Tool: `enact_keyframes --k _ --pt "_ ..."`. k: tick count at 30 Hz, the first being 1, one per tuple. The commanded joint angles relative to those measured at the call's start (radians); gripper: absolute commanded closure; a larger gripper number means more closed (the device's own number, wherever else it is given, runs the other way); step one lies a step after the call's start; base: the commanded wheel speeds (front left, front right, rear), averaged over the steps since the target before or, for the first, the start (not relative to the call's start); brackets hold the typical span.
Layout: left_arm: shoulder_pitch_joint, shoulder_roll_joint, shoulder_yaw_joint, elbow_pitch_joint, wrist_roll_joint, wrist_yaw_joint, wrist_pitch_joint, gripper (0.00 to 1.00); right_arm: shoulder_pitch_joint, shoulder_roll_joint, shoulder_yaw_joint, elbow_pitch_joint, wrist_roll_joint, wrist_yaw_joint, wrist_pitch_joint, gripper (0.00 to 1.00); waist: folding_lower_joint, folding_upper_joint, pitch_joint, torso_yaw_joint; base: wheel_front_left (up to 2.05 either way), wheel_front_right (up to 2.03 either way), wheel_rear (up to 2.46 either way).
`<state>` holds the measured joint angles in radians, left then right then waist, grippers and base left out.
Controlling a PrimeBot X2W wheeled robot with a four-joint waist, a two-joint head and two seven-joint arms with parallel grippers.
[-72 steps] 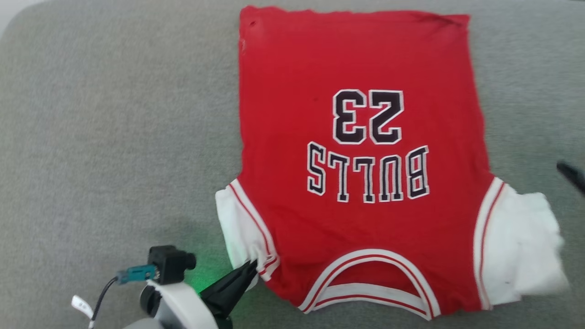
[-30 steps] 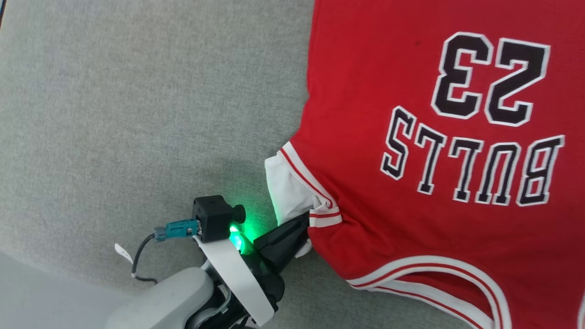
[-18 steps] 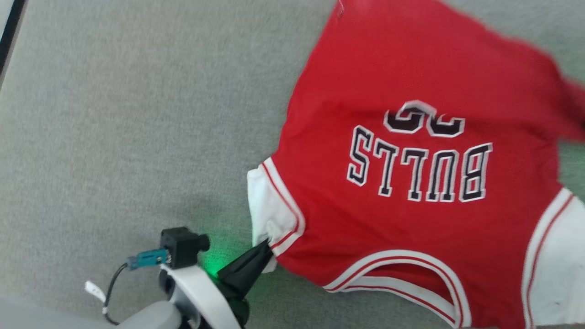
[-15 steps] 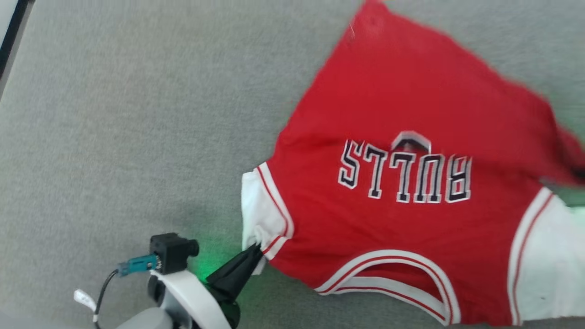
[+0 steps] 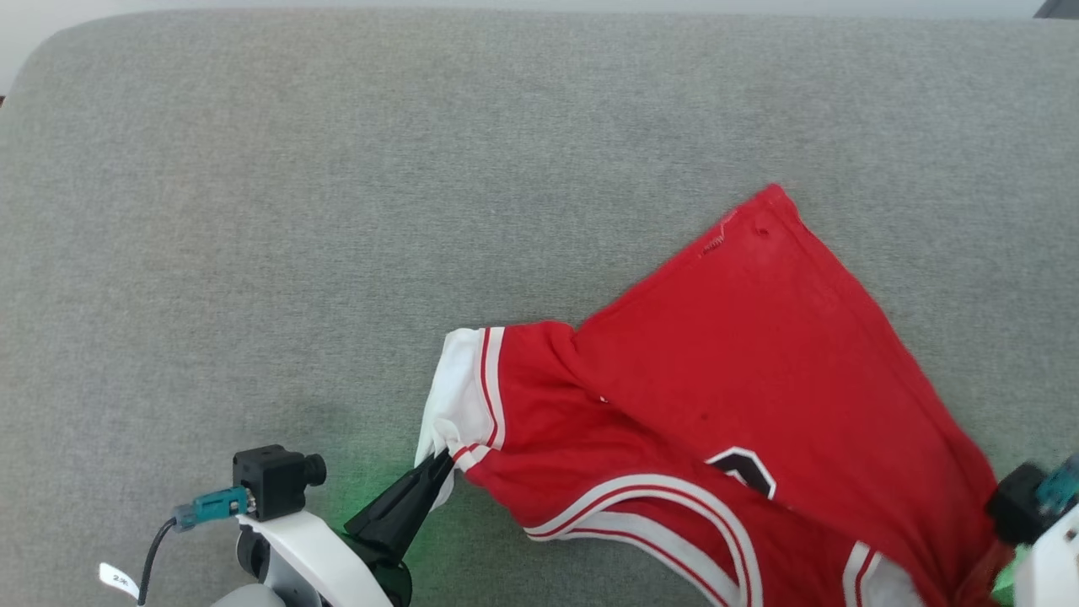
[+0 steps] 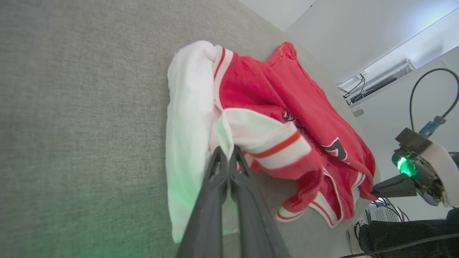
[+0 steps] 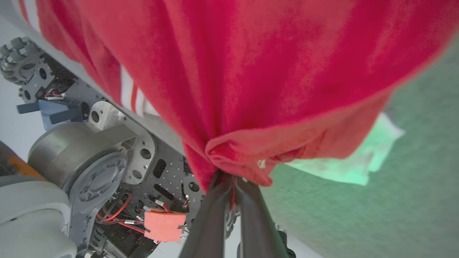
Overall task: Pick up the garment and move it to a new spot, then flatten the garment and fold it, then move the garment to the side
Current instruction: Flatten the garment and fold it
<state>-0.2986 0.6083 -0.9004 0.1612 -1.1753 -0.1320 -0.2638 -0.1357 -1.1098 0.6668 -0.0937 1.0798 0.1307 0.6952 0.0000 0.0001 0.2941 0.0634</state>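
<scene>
Garment pinched by slanted left claw at sleeve, right claw opposite.

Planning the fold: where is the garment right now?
Head view: the garment lies lower right on the grey cushion, left gripper pinching its white sleeve, right gripper its red fabric.

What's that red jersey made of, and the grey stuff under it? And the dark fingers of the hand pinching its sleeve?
Red jersey: looks like soft matte knit cloth; it bunches and drapes in folds. Grey surface: seemingly woven upholstery fabric, finely speckled, with a rounded padded-looking corner. Left hand: fingers look like dark matte plastic or rubber; which one, I cannot tell.
</scene>
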Motion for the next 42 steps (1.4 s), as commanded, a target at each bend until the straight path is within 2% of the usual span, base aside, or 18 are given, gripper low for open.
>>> enact_keyframes --k 1,4,5,6,10,16,20,24,27,31,35,36,42 --pt "0.014 0.005 0.007 -0.001 0.003 0.003 -0.001 1.0 0.028 0.022 -0.013 -0.009 -0.015 0.0 0.006 1.0 0.0 -0.0001 -0.003 -0.007 0.0 0.0 0.0" --pt "0.018 0.008 0.007 0.002 0.005 0.003 -0.001 1.0 0.064 0.069 -0.056 -0.02 -0.059 0.0 -0.001 1.0 0.0 -0.0001 -0.006 -0.017 0.0 0.0 0.0" --pt "0.017 0.009 0.007 0.003 0.005 0.003 -0.001 1.0 0.069 0.083 -0.083 -0.021 -0.079 0.0 -0.009 0.74 0.0 -0.0001 -0.007 -0.021 0.0 0.0 0.0" --pt "0.016 0.011 0.009 0.002 0.003 0.003 -0.001 1.0 0.075 0.097 -0.107 -0.021 -0.094 0.0 -0.018 0.0 0.0 -0.0001 -0.007 -0.024 0.0 0.0 0.0" --pt "0.024 0.014 0.015 -0.001 -0.004 0.003 -0.001 1.0 0.094 0.112 -0.185 -0.049 -0.138 0.0 -0.021 0.0 0.0 -0.0001 -0.014 -0.035 0.0 0.0 0.0" --pt "0.048 0.011 0.03 -0.016 -0.002 0.003 -0.001 1.0 0.144 0.108 -0.431 -0.141 -0.172 0.0 -0.008 0.0 0.0 -0.0001 -0.031 -0.041 0.0 0.0 0.0" --pt "0.047 -0.001 0.02 -0.028 0.012 0.003 -0.001 1.0 0.138 0.12 -0.594 -0.206 -0.182 0.0 0.031 0.0 0.0 -0.0001 -0.022 -0.018 0.0 0.0 0.0" --pt "0.009 -0.017 -0.005 -0.033 0.025 0.003 -0.001 1.0 0.054 0.154 -0.653 -0.231 -0.186 0.0 0.072 0.0 0.0 -0.0001 0.005 0.02 0.0 0.0 0.0" --pt "-0.024 -0.031 -0.029 -0.028 0.027 0.003 -0.001 1.0 -0.056 0.19 -0.61 -0.208 -0.202 0.0 0.093 0.0 0.0 -0.0001 0.033 0.052 0.0 0.0 0.0" --pt "-0.062 -0.052 -0.049 -0.02 0.027 0.003 -0.001 1.0 -0.246 0.238 -0.463 -0.12 -0.245 0.0 0.13 0.0 0.0 -0.0001 0.068 0.083 0.0 0.0 0.0" --pt "-0.089 -0.068 -0.052 -0.018 0.027 0.003 -0.001 1.0 -0.437 0.319 -0.314 0.04 -0.266 0.0 0.152 0.0 0.0 -0.0001 0.104 0.103 0.0 0.0 0.0" --pt "-0.098 -0.078 -0.057 -0.017 0.029 0.003 -0.001 1.0 -0.522 0.342 -0.25 0.121 -0.289 0.0 0.156 0.0 0.0 -0.0001 0.121 0.113 0.0 0.0 0.0" --pt "-0.123 -0.106 -0.059 -0.009 0.034 0.003 -0.001 1.0 -0.676 0.358 -0.069 0.301 -0.321 0.0 0.133 0.0 0.0 -0.0001 0.167 0.135 0.0 0.0 0.0"
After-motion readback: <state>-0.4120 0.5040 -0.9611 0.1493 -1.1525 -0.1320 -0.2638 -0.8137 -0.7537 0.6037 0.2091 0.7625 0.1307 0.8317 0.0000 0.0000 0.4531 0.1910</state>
